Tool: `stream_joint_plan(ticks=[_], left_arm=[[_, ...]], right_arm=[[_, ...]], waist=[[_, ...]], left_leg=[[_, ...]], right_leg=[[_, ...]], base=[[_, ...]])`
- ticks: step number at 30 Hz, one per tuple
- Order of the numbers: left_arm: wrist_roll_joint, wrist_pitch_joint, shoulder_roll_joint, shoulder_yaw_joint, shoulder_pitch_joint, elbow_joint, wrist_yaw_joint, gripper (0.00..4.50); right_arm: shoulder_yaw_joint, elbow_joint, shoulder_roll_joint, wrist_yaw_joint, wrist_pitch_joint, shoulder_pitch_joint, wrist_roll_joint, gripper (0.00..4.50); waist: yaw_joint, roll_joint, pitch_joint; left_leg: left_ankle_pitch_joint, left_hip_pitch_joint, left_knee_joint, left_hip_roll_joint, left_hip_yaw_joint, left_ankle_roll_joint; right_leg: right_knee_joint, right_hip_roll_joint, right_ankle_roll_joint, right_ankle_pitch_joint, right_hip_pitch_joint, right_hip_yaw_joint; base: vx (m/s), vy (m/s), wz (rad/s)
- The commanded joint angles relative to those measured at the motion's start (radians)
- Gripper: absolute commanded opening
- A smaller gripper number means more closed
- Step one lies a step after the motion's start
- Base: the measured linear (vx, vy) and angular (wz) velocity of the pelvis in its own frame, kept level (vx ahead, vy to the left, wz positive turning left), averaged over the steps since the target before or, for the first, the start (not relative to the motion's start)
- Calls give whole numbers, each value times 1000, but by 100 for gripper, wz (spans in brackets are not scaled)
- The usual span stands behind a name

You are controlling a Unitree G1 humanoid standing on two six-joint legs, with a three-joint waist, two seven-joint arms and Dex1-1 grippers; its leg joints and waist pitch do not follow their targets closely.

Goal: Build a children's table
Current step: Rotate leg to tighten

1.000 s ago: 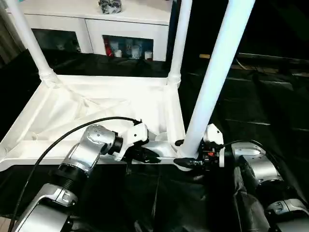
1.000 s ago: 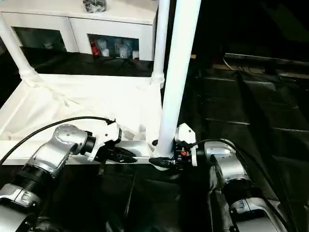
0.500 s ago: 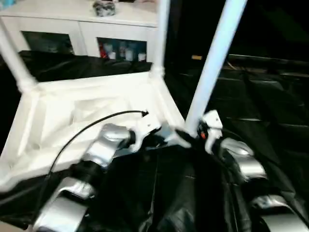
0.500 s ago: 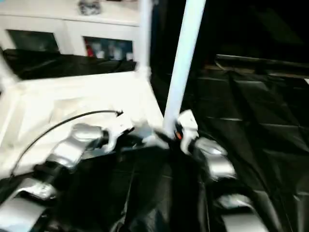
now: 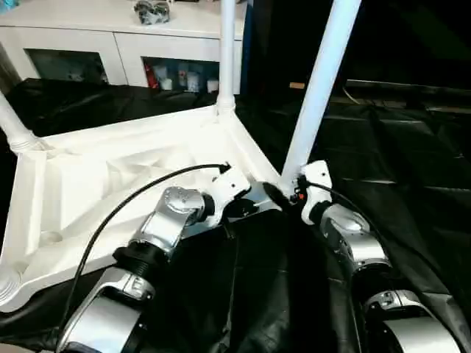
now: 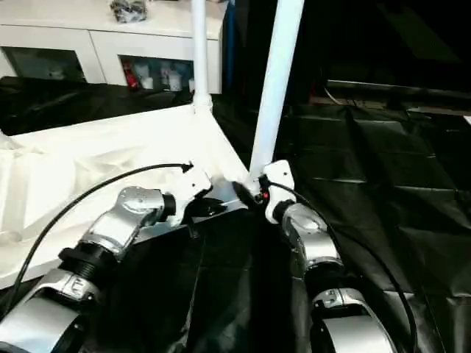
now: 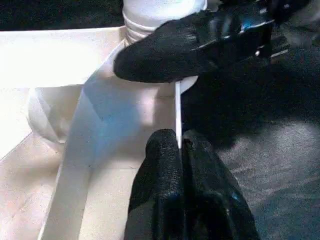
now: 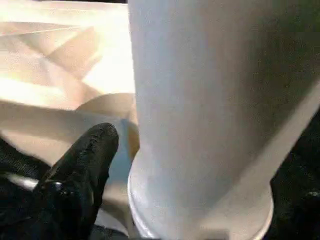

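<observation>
A black sheet point(image 5: 412, 147) covered the ground across the right and lower parts of the head views. On it, filling the left half, lay the table top point(image 5: 110, 184), white, underside up, its ribs and raised rim showing. A white cabinet point(image 5: 118, 44) with glass doors stood along the upper left edge, small items behind the glass; no writing could be read anywhere.

Three legs stood upright in corner sockets: one point(image 5: 321, 81) at the corner nearest the arms, rising through the upper centre-right; one point(image 5: 227, 51) at the far corner, upper centre; one point(image 5: 13, 125) at the left edge. An empty socket point(image 5: 50, 237) showed at lower left.

The silver left forearm point(image 5: 158, 235) ran from the lower left toward the centre, the right forearm point(image 5: 353, 243) from the lower right.

The left gripper point(image 7: 182, 150) sat at the top's near rim, just left of the near leg's base. Its fingers point(image 7: 160, 175) were pressed together, pinching the thin rim edge between them.

The right gripper point(image 5: 283, 197) sat at the foot of the near leg. In the right wrist view one finger point(image 8: 85, 165) lay just beside the leg's collar with a sliver of gap, the other hidden behind the tube; the fingers stood wide apart around the leg, and whether they gripped it could not be told.
</observation>
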Motion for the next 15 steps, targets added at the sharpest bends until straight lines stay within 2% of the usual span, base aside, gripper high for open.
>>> stream_joint_plan(ticks=[1, 7, 10, 13, 14, 15], left_arm=[[-80, -58, -18, -27, 4, -79, -106, 0], [-99, -70, 40, -43, 31, -115, -219, 0], [-108, -67, 67, -47, 40, -125, -272, 0], [-114, -60, 110, -51, 48, -136, -337, 0], [-116, -56, 123, -51, 49, -139, -353, 0], [-117, -55, 125, -51, 49, -139, -356, 0]], right_arm=[[102, 3, 16, 159, 7, 26, -7, 386], [123, -61, -59, 386, 16, 53, 38, 386], [136, -84, -93, 492, 31, 60, 51, 386], [178, -97, -155, 633, 24, 71, 31, 386], [190, -106, -172, 670, 32, 76, 31, 386], [193, -109, -174, 675, 33, 77, 31, 386]], waist=[[5, -13, -50], [13, -8, -54], [16, -9, -51], [20, -9, -51], [21, -20, -50], [24, -16, -50]], left_leg=[[-164, -1, -72, 71, -35, 72], [-113, -3, -66, 76, -28, 109], [-138, -2, -67, 75, -28, 103], [-154, -2, -67, 77, -29, 90], [-149, -3, -67, 76, -29, 92], [-147, 0, -67, 77, -29, 92]], right_leg=[[-83, -112, -213, -209, 39, 63], [-65, -103, -254, -74, 42, 58], [-71, -105, -252, -127, 40, 57], [-73, -105, -240, -169, 39, 57], [-72, -106, -236, -175, 40, 58], [-72, -106, -234, -182, 38, 58]], base=[[0, 0, 0], [0, 0, 0], [0, 0, 0], [0, 0, 0], [0, 0, 0], [0, 0, 0]])
